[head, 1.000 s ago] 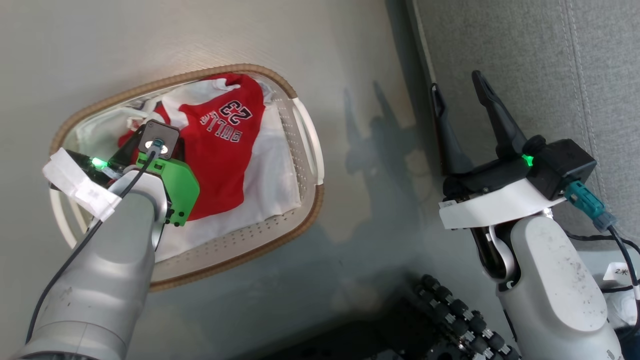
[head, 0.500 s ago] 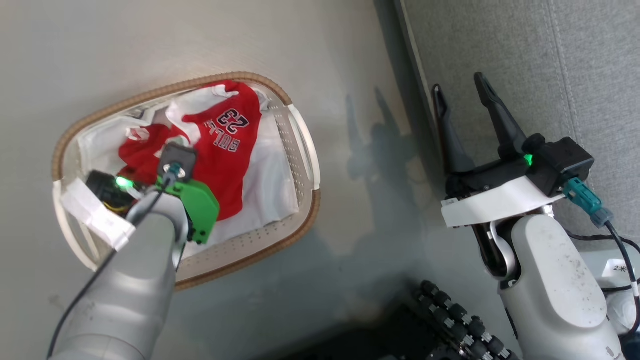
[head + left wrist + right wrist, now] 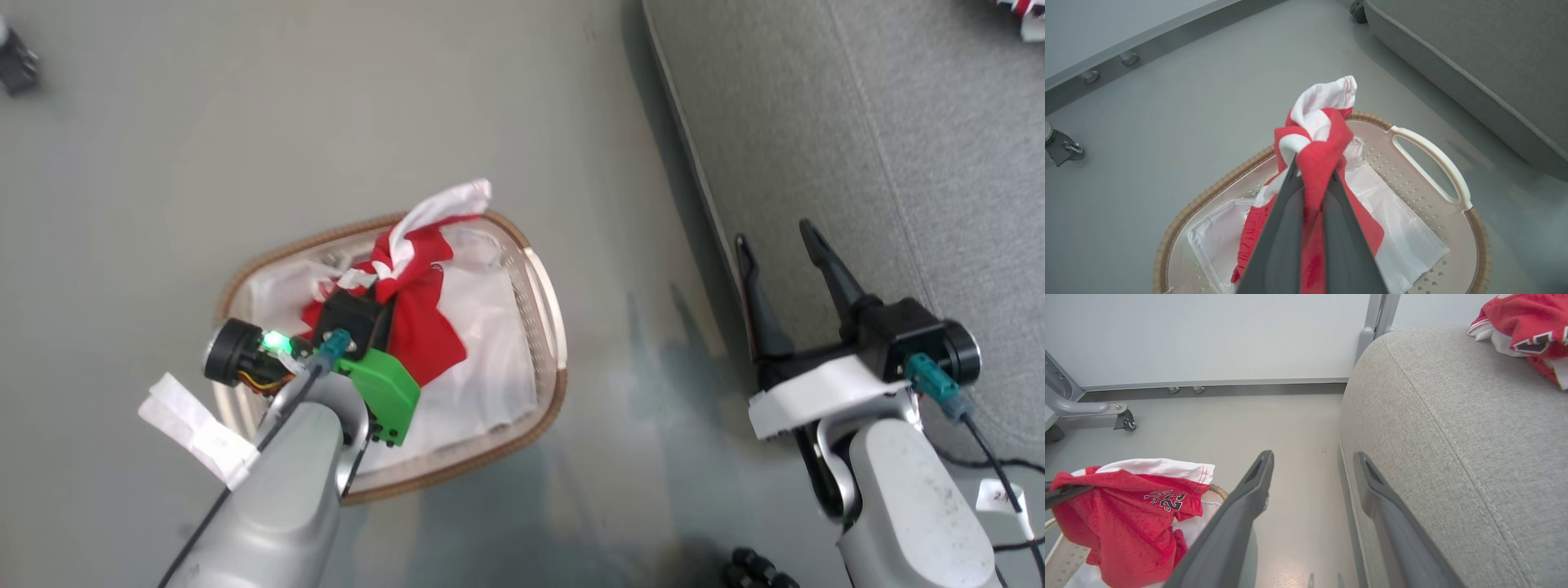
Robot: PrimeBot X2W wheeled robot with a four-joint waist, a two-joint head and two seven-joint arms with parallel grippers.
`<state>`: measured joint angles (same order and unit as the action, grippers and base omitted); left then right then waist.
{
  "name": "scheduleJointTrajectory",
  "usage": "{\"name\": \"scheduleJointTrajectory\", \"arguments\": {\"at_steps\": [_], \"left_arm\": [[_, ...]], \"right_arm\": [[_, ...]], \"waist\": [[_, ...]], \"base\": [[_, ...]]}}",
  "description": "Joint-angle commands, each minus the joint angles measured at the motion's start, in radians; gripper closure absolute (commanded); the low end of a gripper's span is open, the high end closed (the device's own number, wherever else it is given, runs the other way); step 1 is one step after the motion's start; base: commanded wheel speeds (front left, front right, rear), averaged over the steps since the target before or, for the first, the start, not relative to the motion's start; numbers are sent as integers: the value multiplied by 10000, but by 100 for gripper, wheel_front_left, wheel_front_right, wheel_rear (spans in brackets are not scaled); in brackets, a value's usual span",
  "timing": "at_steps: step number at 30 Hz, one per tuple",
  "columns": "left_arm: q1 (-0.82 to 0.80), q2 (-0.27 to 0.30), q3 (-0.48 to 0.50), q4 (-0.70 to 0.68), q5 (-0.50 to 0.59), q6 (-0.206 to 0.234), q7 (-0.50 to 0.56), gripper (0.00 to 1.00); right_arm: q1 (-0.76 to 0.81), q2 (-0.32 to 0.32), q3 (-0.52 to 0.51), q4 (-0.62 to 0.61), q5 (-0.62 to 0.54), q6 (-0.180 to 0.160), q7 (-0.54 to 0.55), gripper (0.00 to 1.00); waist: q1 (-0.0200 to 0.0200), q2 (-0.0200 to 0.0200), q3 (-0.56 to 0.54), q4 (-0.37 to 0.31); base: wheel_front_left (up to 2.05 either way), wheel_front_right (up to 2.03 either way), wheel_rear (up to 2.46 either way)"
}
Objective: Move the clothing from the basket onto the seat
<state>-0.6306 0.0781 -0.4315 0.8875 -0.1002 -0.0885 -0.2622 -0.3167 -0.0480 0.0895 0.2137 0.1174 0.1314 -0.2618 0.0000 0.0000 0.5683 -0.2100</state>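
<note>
Head view: left hand [image 3: 380, 286] clamped on the red clothing [image 3: 420, 327], bunch held up over the basket [image 3: 549, 327] at 8 o'clock, white liner cloth [image 3: 490, 367] underneath. Right hand [image 3: 775, 233] wide, empty, 4 o'clock, at the seat [image 3: 857, 147] edge.
Left wrist view: fingers pinch the red fabric, basket below.
Right wrist view: fingers spread; seat at 3 o'clock, second red garment [image 3: 1527, 318] on it at 1 o'clock.

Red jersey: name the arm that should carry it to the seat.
Left. The left gripper has its fingers shut on the red jersey, bunched above the basket, so it probably only needs carrying. The right gripper stands open and empty beside the seat.
</note>
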Motion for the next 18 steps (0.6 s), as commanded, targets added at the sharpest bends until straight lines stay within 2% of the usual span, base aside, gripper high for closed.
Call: {"name": "scheduleJointTrajectory", "arguments": {"at_steps": [1,10,18], "left_arm": [[358,88,-82,-319,-5,-81,-34,100],[673,572,-690,-2173,-9,-345,-38,100],[-366,1155,-1378,-3727,-332,-421,675,100]], "right_arm": [[324,-46,-52,120,-119,-14,-49,0],[1281,-45,-84,576,-348,-14,-49,0],[1485,-43,282,658,-433,-14,-49,0]], "waist": [[0,0,-1865,980],[0,0,-4042,1404],[0,0,-4959,1435]], "base": [[0,0,0],[0,0,0],[0,0,0]]}}
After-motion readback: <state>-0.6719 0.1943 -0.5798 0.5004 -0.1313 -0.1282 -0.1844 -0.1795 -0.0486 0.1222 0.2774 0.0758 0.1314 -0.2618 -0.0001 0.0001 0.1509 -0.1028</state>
